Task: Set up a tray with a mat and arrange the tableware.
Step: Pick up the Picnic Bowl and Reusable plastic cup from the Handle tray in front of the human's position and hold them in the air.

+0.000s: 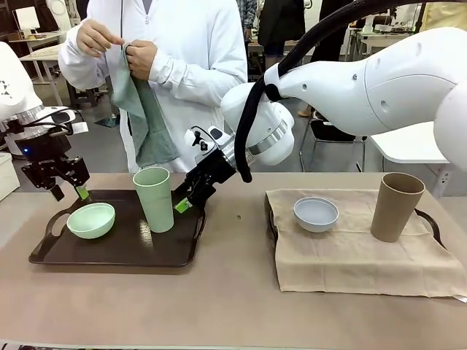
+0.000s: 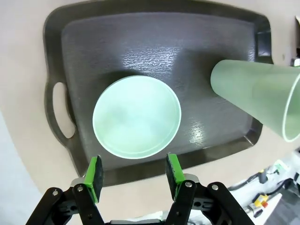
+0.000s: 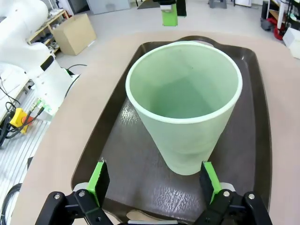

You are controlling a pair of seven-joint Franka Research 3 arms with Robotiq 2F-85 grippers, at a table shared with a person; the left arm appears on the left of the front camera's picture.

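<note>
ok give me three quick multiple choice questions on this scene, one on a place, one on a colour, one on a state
1. Where does the mint green cup stand?
A on a shelf
B on the dark tray
C on a chair

2. What colour is the cloth that the person holds?
A grey-green
B red
C yellow

3. How is the right pincer?
A shut on a spoon
B open, holding nothing
C shut on a napkin

Answers:
1 B, the cup stands on the tray next to the mint green bowl.
2 A, the hanging cloth is a muted green.
3 B, its green pads stand wide apart by the cup.
</note>
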